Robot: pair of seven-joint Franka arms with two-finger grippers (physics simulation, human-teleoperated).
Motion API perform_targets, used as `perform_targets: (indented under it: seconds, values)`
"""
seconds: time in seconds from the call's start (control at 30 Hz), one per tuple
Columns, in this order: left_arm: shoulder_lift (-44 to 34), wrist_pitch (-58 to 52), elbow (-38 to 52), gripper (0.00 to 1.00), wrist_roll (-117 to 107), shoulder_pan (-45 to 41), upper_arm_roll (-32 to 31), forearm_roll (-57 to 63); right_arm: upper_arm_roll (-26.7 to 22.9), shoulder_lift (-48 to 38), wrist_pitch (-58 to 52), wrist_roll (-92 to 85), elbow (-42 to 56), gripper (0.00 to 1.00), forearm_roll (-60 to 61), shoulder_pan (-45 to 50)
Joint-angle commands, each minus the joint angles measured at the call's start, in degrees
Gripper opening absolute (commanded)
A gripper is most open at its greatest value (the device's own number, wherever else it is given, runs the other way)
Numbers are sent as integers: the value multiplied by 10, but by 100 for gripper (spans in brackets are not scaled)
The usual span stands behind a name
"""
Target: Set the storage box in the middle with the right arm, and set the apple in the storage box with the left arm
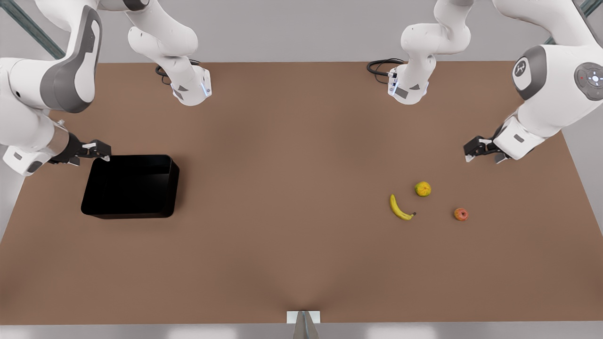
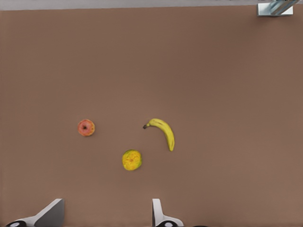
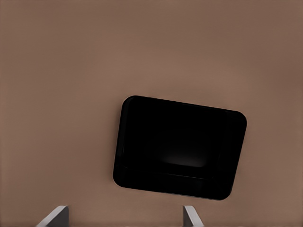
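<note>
The black storage box [image 1: 129, 188] stands empty on the brown table at the front view's left, also seen from above in the right wrist view [image 3: 180, 146]. My right gripper [image 1: 92, 157] hovers open just beyond the box's far left corner, its fingertips [image 3: 191, 215] spread wide. The small red-orange apple [image 1: 461, 214] lies on the table at the front view's right, and the left wrist view shows the apple [image 2: 86, 127] too. My left gripper [image 1: 483, 157] hangs open above and behind the fruit, its fingers [image 2: 156, 210] apart with nothing between them.
A yellow banana [image 1: 400, 208] and a yellow-orange round fruit [image 1: 423, 189] lie close to the apple. A small white bracket [image 1: 304, 318] sits at the table's front edge. Broad bare tabletop separates the box from the fruit.
</note>
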Motion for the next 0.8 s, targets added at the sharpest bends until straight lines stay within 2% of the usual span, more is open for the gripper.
perform_targets:
  seconds: [0.0, 0.07, 0.1, 0.17, 0.2, 0.27, 0.33, 0.4, 0.53, 0.6, 0.77]
  values:
    - [-1, 0, 1, 100, 0, 7, 0, 2, 0, -1, 0, 0, 0, 100, 0, -1]
    - [6, -5, 2, 100, 1, 8, 0, -4, 0, 9, 3, -1, -8, 100, -2, -14]
    - [15, -4, 4, 100, -5, 10, -4, -6, 0, 42, 11, -20, -9, 100, -2, -51]
    - [87, -10, 30, 100, -107, 29, -7, -47, 0, 52, 150, -76, -133, 100, -25, -113]
    - [125, -15, 48, 100, -155, 31, -10, -51, -1, 54, 177, -76, -161, 100, -25, -123]
    - [197, -34, 84, 100, -324, 43, -2, -143, -11, 55, 249, -73, -233, 100, -23, -130]
    - [243, -27, 83, 100, -386, 63, 25, -274, -12, 62, 320, -77, -275, 100, -23, -135]
    - [287, -19, 78, 100, -454, 91, 66, -434, -42, 102, 348, -112, -273, 100, -7, -134]
    - [383, -26, 75, 100, -462, 137, 91, -627, -87, 119, 360, -159, -270, 100, 2, -135]
    - [412, -27, 75, 100, -468, 140, 92, -638, -110, 138, 365, -178, -265, 100, 24, -134]
    - [447, -48, 65, 100, -498, 164, 108, -633, -129, 177, 384, -198, -259, 100, 25, -133]
